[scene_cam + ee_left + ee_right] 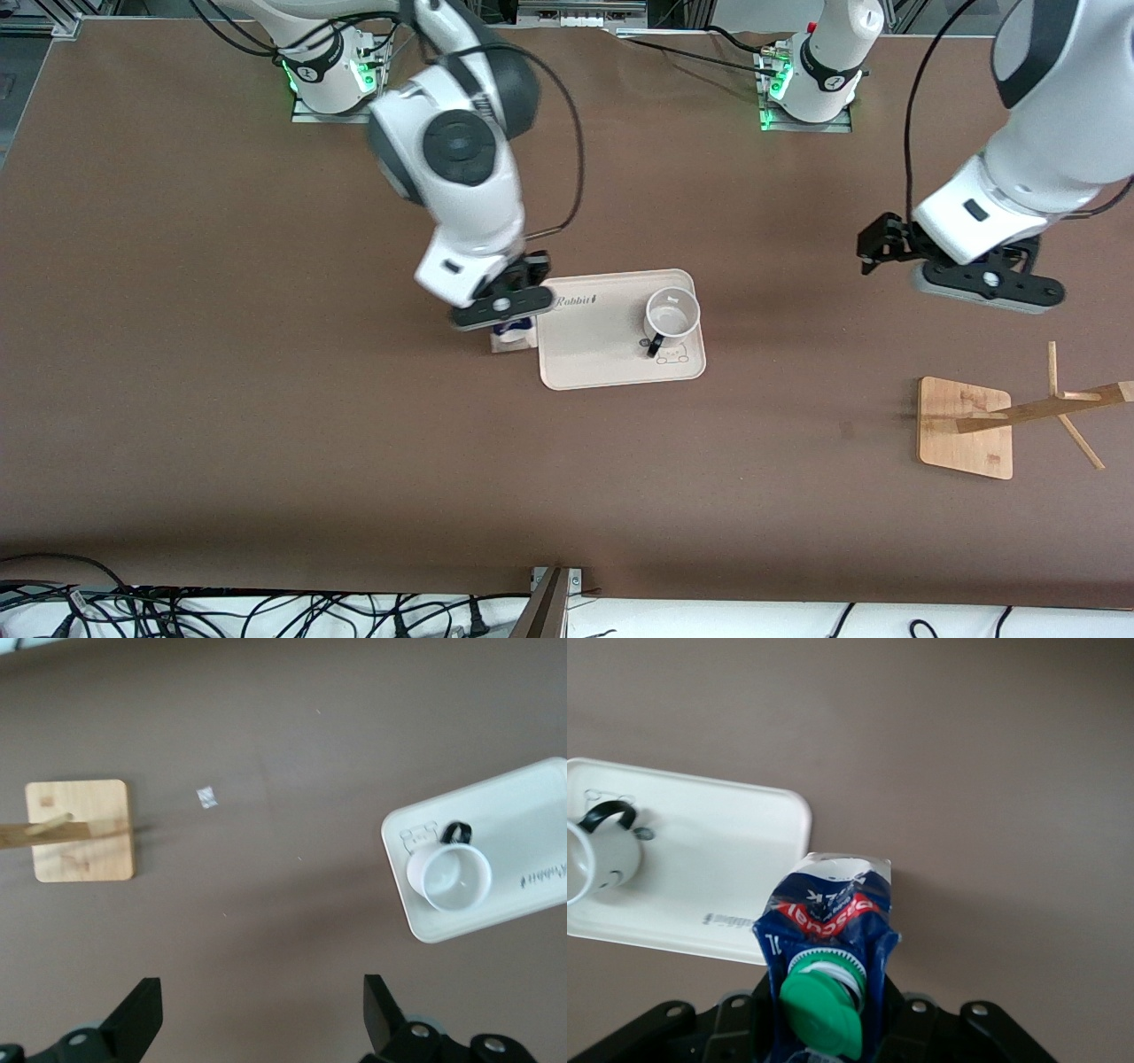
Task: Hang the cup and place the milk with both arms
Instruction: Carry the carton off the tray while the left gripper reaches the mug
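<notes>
My right gripper (512, 326) is shut on the top of the milk (514, 337), a blue and cream carton. It holds the carton by the tray's edge toward the right arm's end; I cannot tell whether the carton touches the table. In the right wrist view the milk (831, 921) with its green cap sits between my right gripper's (830, 1032) fingers. The white cup (671, 315) stands upright on the cream tray (602, 359), its black handle toward the front camera. It also shows in the left wrist view (449, 878) and the right wrist view (592, 859). My left gripper (985, 292) (262, 1019) is open, empty and up over bare table.
A wooden peg rack (966, 428) stands toward the left arm's end, nearer to the front camera than the tray, with its pegs slanting outward; it also shows in the left wrist view (81, 830). A small white scrap (206, 796) lies on the brown table between rack and tray.
</notes>
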You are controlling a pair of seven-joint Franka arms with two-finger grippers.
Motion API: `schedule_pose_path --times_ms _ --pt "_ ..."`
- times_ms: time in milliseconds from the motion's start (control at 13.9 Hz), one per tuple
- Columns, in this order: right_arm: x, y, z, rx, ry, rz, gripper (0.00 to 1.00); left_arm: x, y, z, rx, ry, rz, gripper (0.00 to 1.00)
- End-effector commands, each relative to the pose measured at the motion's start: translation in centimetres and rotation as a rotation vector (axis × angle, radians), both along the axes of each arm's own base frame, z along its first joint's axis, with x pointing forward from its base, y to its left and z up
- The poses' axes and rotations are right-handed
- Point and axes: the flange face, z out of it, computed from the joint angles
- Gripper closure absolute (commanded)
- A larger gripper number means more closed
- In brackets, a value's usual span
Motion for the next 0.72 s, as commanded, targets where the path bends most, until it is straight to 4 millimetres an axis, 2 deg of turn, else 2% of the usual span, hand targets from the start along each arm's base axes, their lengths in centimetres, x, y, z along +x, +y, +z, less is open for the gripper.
schedule_pose_path --times_ms 0,144,216,288,431,503,647 --pt "2.9 -8.6 0.3 0.035 0.066 -0.016 0.60 0.0 -3.3 -1.8 0.027 0.058 -0.059 0.00" --pt "4.0 -14.9 -0.7 0.011 0.090 -0.048 0.60 -0.6 -6.3 -2.9 0.028 0.083 -0.160 0.00" --pt "4.1 -18.0 -1.2 -0.002 0.102 -0.050 0.59 -0.7 -8.3 -4.5 0.028 0.110 -0.195 0.00" --pt "3.6 -20.7 -2.0 -0.015 0.114 -0.049 0.59 -0.8 -9.5 -5.5 0.027 0.123 -0.213 0.00" --pt "1.5 -26.1 -4.5 -0.022 0.088 -0.053 0.57 -0.3 -11.2 -8.8 0.021 0.166 -0.236 0.00" --pt "0.2 -27.8 -5.8 -0.019 0.074 -0.044 0.56 0.0 -12.8 -10.8 -0.019 0.169 -0.243 0.00" --pt "-0.8 -30.9 -8.0 -0.024 0.075 -0.067 0.56 -0.1 -17.2 -15.0 -0.041 0.125 -0.290 0.00"
